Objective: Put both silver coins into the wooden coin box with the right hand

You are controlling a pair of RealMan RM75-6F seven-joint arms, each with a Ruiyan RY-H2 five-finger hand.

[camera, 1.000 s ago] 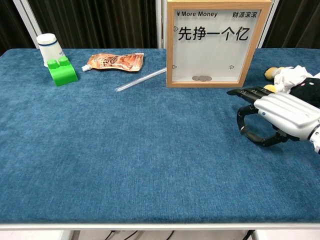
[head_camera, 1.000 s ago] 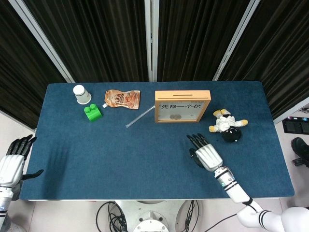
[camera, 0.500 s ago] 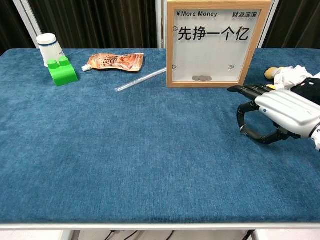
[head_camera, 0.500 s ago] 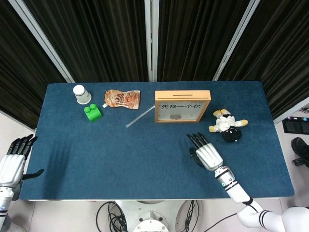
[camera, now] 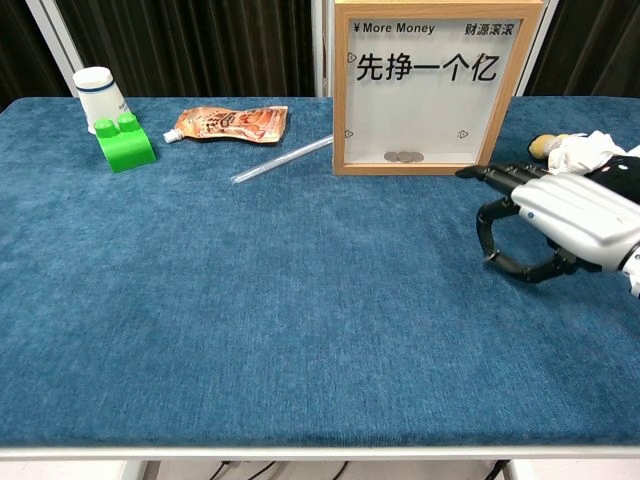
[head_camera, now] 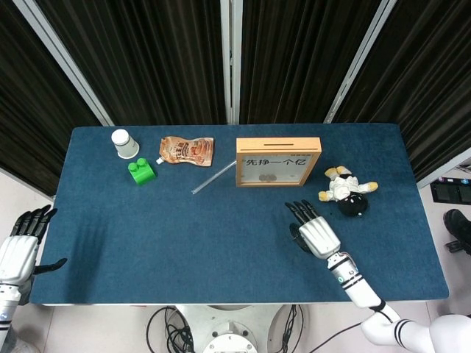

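The wooden coin box (head_camera: 278, 162) (camera: 432, 88) stands upright at the back middle of the table, its glass front printed with Chinese characters. Two silver coins (camera: 404, 157) (head_camera: 269, 177) lie side by side inside it, at the bottom behind the glass. My right hand (head_camera: 313, 232) (camera: 560, 220) hovers palm down over the cloth in front of and to the right of the box, its fingers stretched toward the box and its thumb curled under, holding nothing. My left hand (head_camera: 20, 247) hangs off the table's left front corner, fingers spread and empty.
A white paper cup (head_camera: 124, 143), a green brick (head_camera: 141, 171), an orange snack pouch (head_camera: 186, 150) and a clear straw (head_camera: 213, 179) lie at the back left. A small plush toy (head_camera: 347, 191) sits just right of the box, close to my right hand.
My right hand has risen slightly. The left hand has barely shifted.
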